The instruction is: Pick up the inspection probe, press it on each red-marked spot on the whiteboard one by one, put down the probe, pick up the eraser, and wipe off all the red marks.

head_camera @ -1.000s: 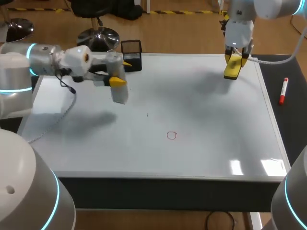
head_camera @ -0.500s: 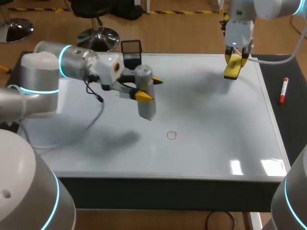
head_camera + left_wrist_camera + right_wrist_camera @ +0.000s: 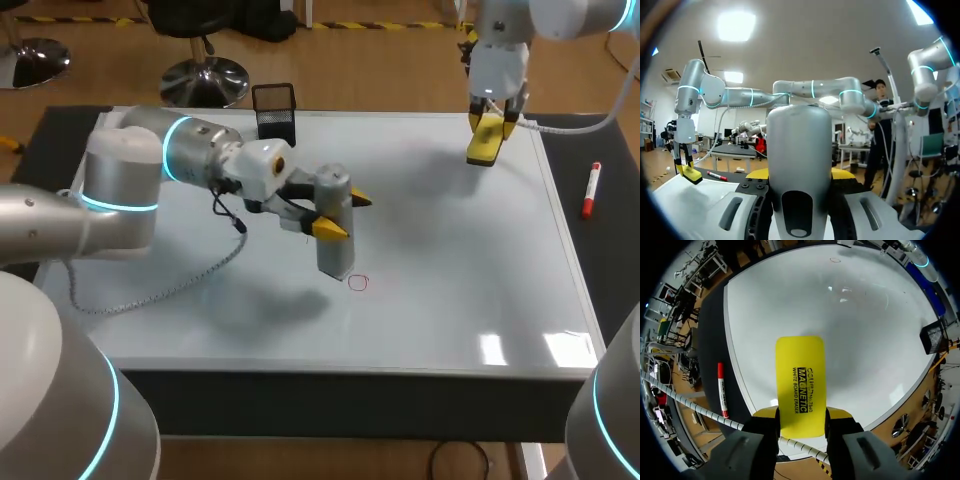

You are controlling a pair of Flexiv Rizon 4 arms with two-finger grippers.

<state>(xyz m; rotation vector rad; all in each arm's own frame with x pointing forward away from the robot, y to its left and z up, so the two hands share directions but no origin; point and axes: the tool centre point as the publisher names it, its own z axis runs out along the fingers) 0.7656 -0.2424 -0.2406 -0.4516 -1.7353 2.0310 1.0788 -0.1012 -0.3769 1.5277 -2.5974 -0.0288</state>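
Observation:
My left gripper [image 3: 345,214] is shut on the grey cylindrical inspection probe [image 3: 335,240], held near upright over the middle of the whiteboard [image 3: 460,270]. Its lower end hangs just left of a small red circle mark [image 3: 358,282]; whether it touches the board I cannot tell. In the left wrist view the probe [image 3: 799,160] fills the space between the fingers of the left gripper [image 3: 799,175]. My right gripper [image 3: 490,125] is shut on the yellow eraser [image 3: 484,142] above the board's far right corner. The eraser [image 3: 800,385] sits in the right gripper [image 3: 801,415], with the red mark [image 3: 835,260] far ahead.
A black mesh pen holder [image 3: 274,115] stands at the board's far edge, left of centre. A red marker [image 3: 591,190] lies on the dark mat right of the board, also beside the eraser as the red marker [image 3: 722,390].
My left arm has swung right and toward the front with the probe, from the board's far left to beside the red circle. The right arm has kept still.

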